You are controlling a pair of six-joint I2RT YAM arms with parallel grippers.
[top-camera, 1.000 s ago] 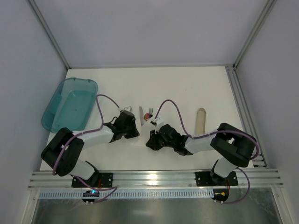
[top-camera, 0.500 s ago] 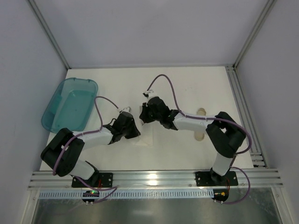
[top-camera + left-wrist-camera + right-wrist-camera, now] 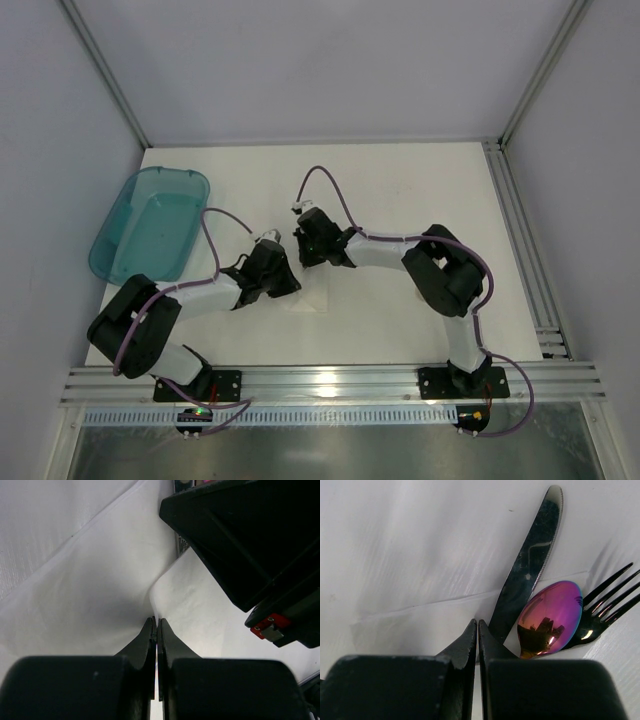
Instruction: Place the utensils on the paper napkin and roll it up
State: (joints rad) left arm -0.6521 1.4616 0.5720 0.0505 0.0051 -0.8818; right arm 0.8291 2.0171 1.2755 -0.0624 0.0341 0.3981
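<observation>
Black right claw (image 3: 312, 244) stretches, closed, over paper napkin (image 3: 312, 298).

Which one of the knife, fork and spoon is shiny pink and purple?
The spoon: its bowl gleams pink, purple and gold. It lies between the silvery knife and the dark-looking fork, which show no such colours.

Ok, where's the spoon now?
In the right wrist view the spoon lies right of centre, its bowl between the knife and the fork, close to the right gripper.
</observation>
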